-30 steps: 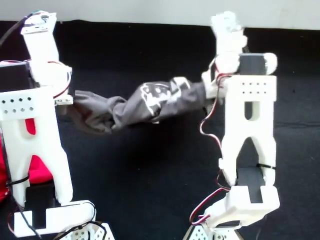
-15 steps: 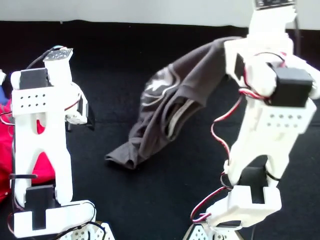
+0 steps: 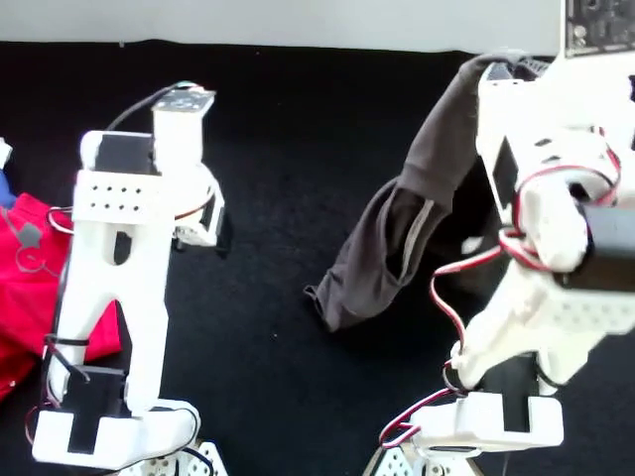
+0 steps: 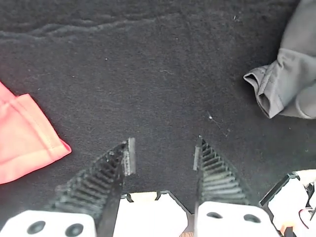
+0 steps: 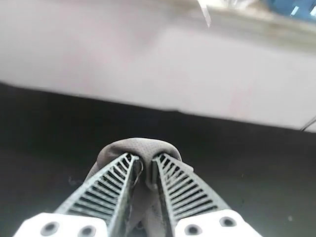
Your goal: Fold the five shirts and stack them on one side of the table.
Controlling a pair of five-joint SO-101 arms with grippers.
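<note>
Overhead, a table (image 3: 288, 119) covered in black cloth stretches across the scene, with a pale wall (image 3: 298, 20) along its far edge.

Two white arms stand at the near edge. The right arm (image 3: 556, 297) rises tall from its base at the near right, and its upper part reaches up at the far right. The left arm (image 3: 119, 278) stands at the near left and bends over the table toward the middle.

A dark grey shirt (image 3: 397, 238) hangs from the top of the right arm. It is bunched into a long drape that runs down and to the left, ending near the middle of the table. Whether its lower end touches the cloth cannot be told.

A red shirt (image 3: 30, 268) lies at the left edge of the table, partly behind the left arm.

The right gripper (image 5: 145, 160) is pressed together on a fold of the grey shirt, which bulges out just beyond its ribbed fingers (image 5: 118, 177).

The left gripper (image 4: 164, 148) has its fingers spread apart over bare black cloth, between a corner of the red shirt on the left and the grey shirt's hem on the right, touching neither.

Red and white wires (image 3: 446, 288) loop along the right arm.
</note>
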